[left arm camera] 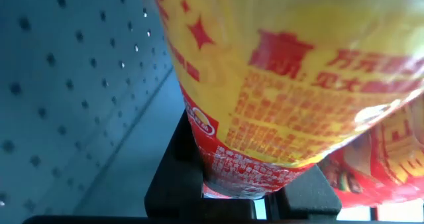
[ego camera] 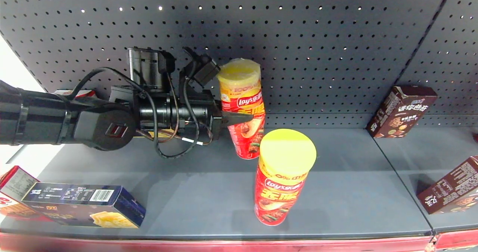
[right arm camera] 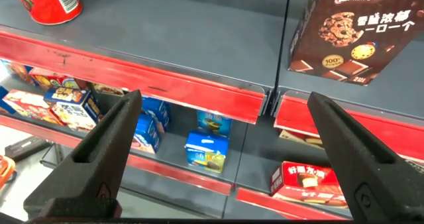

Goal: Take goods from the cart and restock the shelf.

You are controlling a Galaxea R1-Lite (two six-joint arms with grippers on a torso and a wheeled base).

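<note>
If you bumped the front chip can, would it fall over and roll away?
Probably, yes. The front can is tall and narrow and stands on its small end, so a nudge near the lid could likely tip it. Being round, it would then probably roll along the flat shelf. It looks stiff, likely cardboard, so it shouldn't crumple.

Chips can cropped, blurred close-up; brown box cut by right edge.

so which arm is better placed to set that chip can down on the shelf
Left. The left pincer is shut on the tilted chip can over the grey shelf, behind the standing can. The right pincer is open and empty, facing the lower shelves.
</note>
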